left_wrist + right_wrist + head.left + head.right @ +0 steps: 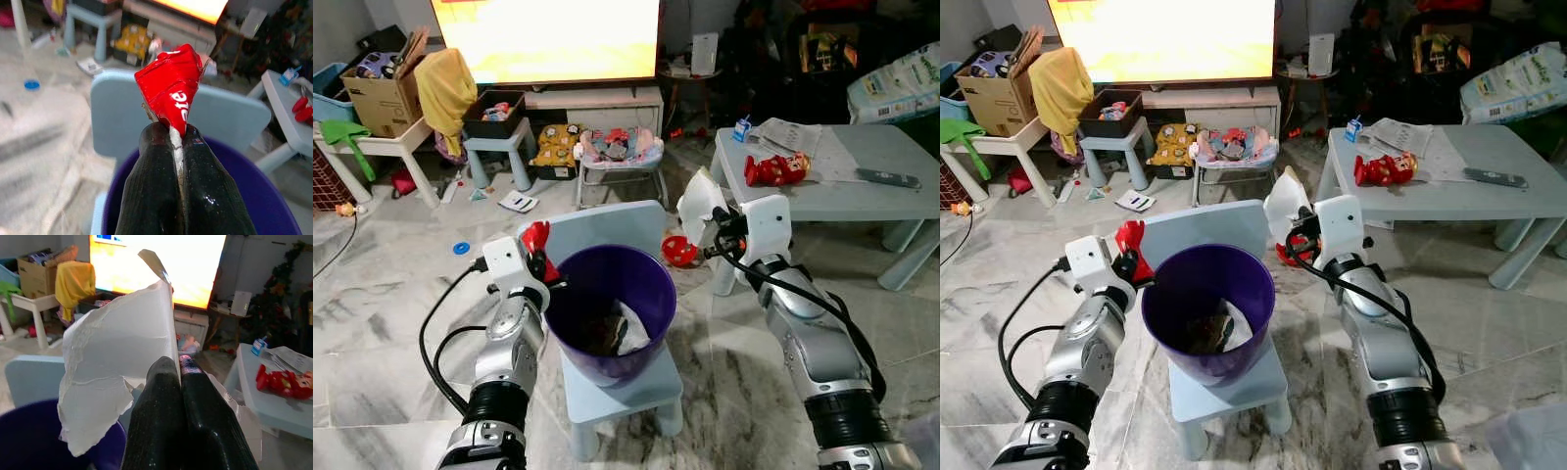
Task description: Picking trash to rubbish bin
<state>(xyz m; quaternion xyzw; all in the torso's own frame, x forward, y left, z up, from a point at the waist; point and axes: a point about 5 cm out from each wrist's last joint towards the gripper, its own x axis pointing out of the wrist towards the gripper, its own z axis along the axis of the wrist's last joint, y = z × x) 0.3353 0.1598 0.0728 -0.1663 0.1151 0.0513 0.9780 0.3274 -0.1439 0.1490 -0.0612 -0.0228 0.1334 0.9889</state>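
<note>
Veined marble floor (372, 323) carries a small pale-blue plastic chair (607, 230); on its seat stands a glossy purple bin (612, 313) holding crumpled scraps. At its rim, the left claw (544, 262) is pinched tight on a crinkled red wrapper (171, 88). The right claw (710, 223) clamps torn white paper (117, 372) beside the bin.

Bright lit TV screen (548, 37) far centre. Yellow cloth (444, 86) draped far left beside brown cardboard box (384, 96). Pale grey plastic table (862, 186) right, red toy figure (776, 169) lying on it, black remote (888, 178) near far-right edge. Marble floor (391, 323) all around.
</note>
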